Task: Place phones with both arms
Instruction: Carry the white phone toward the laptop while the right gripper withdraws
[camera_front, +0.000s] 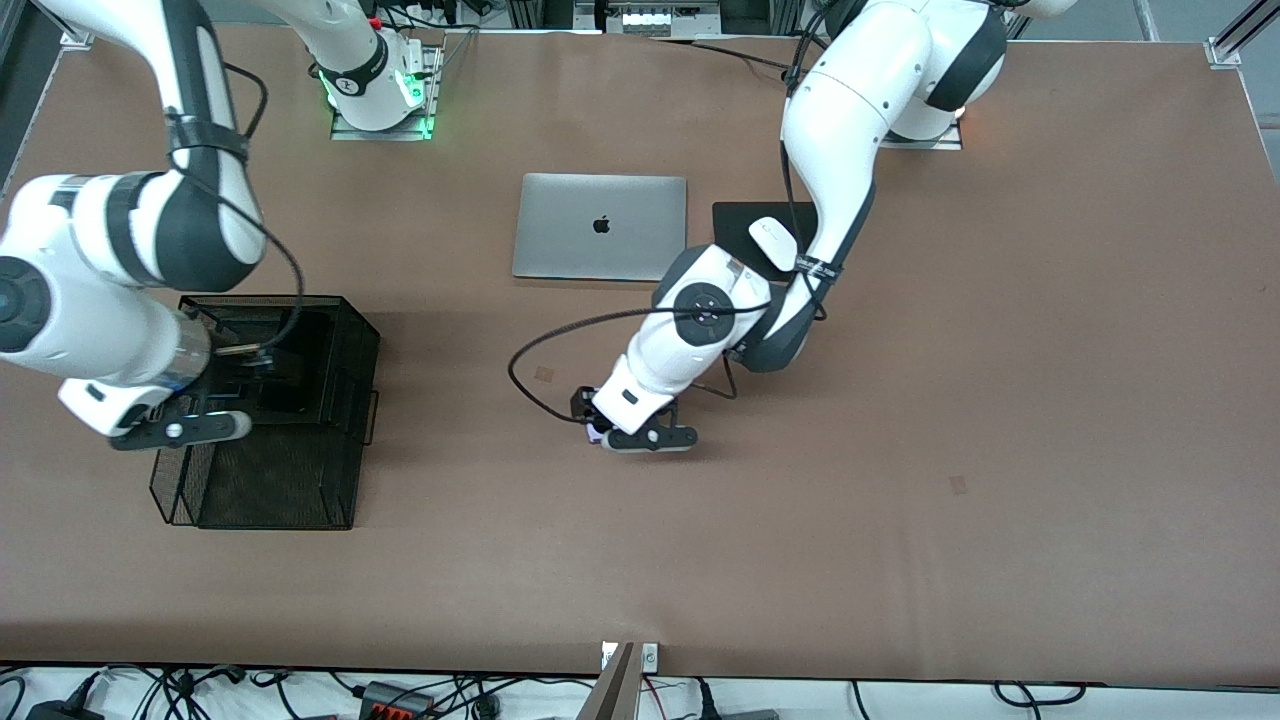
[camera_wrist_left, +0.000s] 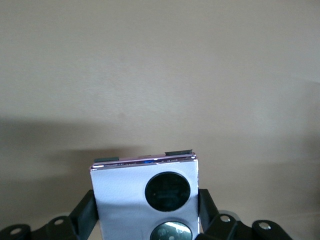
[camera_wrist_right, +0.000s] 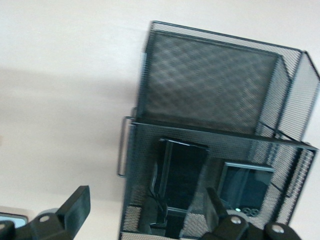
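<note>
My left gripper (camera_front: 592, 425) is low over the middle of the table, shut on the small lilac-white phone (camera_wrist_left: 135, 195). Its two round black lenses show between the black fingers (camera_wrist_left: 85, 215); a sliver of the phone shows in the front view (camera_front: 597, 436). My right gripper (camera_front: 255, 360) hangs open and empty over the black mesh basket (camera_front: 345, 400) at the right arm's end. In the right wrist view the basket (camera_wrist_right: 210, 75) holds the long slim black phone (camera_wrist_right: 182, 170) and, beside it, the small squarish black phone (camera_wrist_right: 245, 187). The right gripper (camera_wrist_right: 145, 207) is spread wide above them.
A closed silver laptop (camera_front: 600, 226) lies toward the robots' bases. Beside it a white mouse (camera_front: 772, 243) sits on a black pad (camera_front: 735, 222), partly under the left arm. A black cable (camera_front: 525, 375) loops from the left wrist over the table.
</note>
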